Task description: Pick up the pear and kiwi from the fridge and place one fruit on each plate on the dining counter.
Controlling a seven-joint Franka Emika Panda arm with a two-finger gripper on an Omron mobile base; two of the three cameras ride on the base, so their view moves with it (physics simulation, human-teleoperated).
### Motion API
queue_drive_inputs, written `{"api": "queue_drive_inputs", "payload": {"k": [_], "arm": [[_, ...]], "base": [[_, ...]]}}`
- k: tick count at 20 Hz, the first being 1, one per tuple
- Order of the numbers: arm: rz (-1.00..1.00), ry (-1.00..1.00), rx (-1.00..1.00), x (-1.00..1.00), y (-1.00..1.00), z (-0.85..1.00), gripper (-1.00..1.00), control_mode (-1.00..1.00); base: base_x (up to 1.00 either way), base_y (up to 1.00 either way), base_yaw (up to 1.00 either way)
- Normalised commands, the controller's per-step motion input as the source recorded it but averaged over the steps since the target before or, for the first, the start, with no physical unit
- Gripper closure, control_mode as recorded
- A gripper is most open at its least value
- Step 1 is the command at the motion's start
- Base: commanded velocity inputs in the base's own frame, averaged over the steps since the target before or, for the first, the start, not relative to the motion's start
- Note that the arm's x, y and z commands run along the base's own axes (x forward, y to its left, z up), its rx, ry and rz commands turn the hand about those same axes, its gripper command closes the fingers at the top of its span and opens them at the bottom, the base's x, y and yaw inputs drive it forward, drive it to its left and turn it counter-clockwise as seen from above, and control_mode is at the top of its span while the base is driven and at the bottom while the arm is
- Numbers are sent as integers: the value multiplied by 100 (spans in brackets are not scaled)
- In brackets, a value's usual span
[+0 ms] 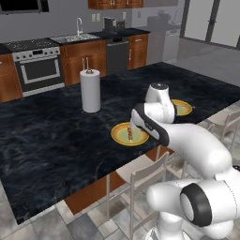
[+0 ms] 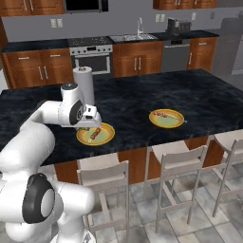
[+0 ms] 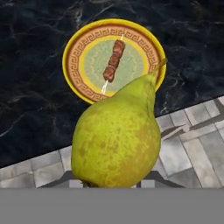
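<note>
Directly above the near plate point(image 3: 87, 65), gripper point(image 3: 114, 186) clamped on the pear point(image 3: 116, 140), stem end pointing away toward the plate's rim. Below the fruit, a skewer point(image 3: 113, 61) lying across the plate's middle; dining counter point(image 3: 35, 100) edge just beneath the gripper.

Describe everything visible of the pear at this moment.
In the hand view the pear looms large: yellow-green skin mottled with brownish speckles, a broad rounded base tapering to a narrow neck and a thin curved stem. It looks whole and unbruised. It sits low between the dark fingers, stem pointing away from the camera, above the near plate's edge and the dining counter's rim, not resting on either.
</note>
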Motion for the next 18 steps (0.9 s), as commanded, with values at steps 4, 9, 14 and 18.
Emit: {"api": "queue_drive_inputs", "payload": {"k": [4, 9, 14, 18], "arm": [[0, 2, 0, 26, -1, -48, 100, -100], [2, 5, 0, 30, -2, -1, 100, -100], [0, 14, 0, 62, 0, -1, 100, -100], [0, 26, 0, 53, 0, -13, 100, -100]], "base": [[0, 0, 0], [0, 0, 0], [0, 0, 0], [0, 0, 0]]}}
